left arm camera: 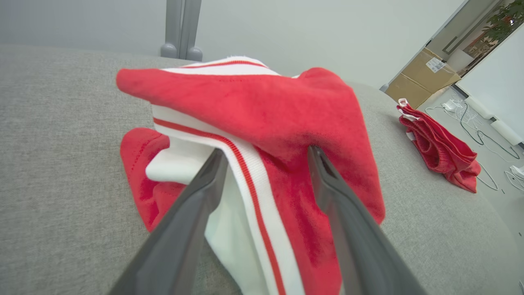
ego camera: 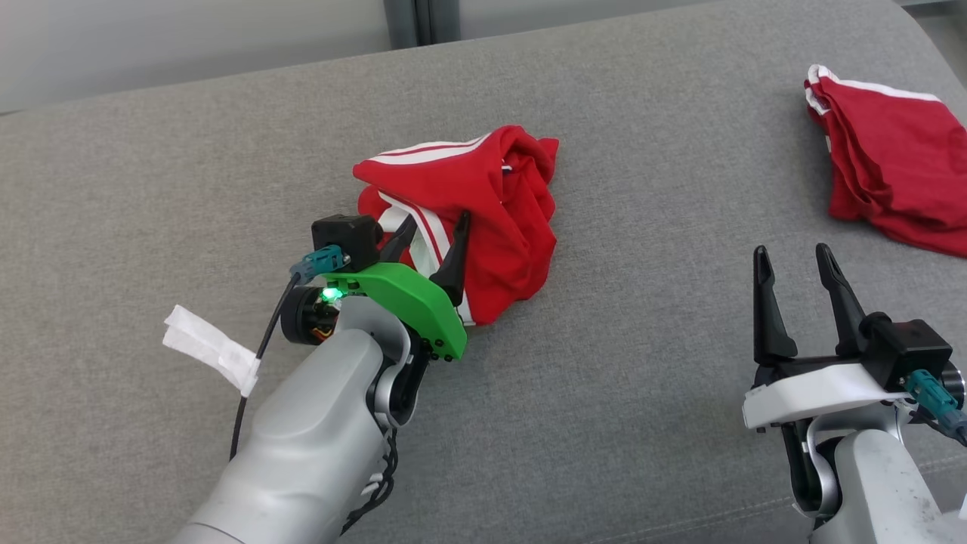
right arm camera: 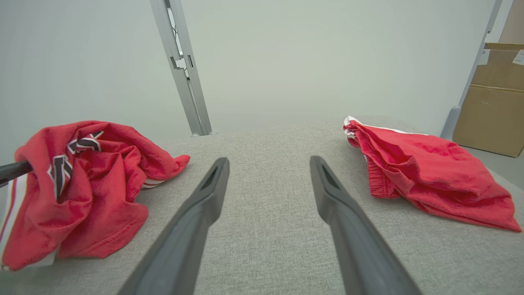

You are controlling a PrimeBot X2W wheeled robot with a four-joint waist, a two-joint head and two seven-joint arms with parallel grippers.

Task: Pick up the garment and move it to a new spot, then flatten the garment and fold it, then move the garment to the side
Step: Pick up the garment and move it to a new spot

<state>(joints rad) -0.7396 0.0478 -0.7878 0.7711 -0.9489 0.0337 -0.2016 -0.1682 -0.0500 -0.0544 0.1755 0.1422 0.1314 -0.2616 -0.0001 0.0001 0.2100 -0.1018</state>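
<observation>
at centre of cushion [ego camera: 642, 340]: crumpled red garment [ego camera: 498, 196]. left end effector [ego camera: 437, 219] spread wide, fingers straddling its striped edge. right end effector [ego camera: 791, 253] wide too, empty, apart from second red cloth [ego camera: 891, 174].

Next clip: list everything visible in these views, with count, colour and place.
crumpled garment: one, red with white stripes, middle of the surface
second garment: one, red with white trim, far right of the surface
padded surface: one, grey, under both garments
cardboard box: one, brown, beyond the surface's right end
metal post: one, grey, behind the surface
tape tag: one, white, by the left arm's black cable
left gripper: one, dark fingers, open, astride the crumpled garment's striped edge
right gripper: one, dark fingers, open, over bare surface, lower right
</observation>
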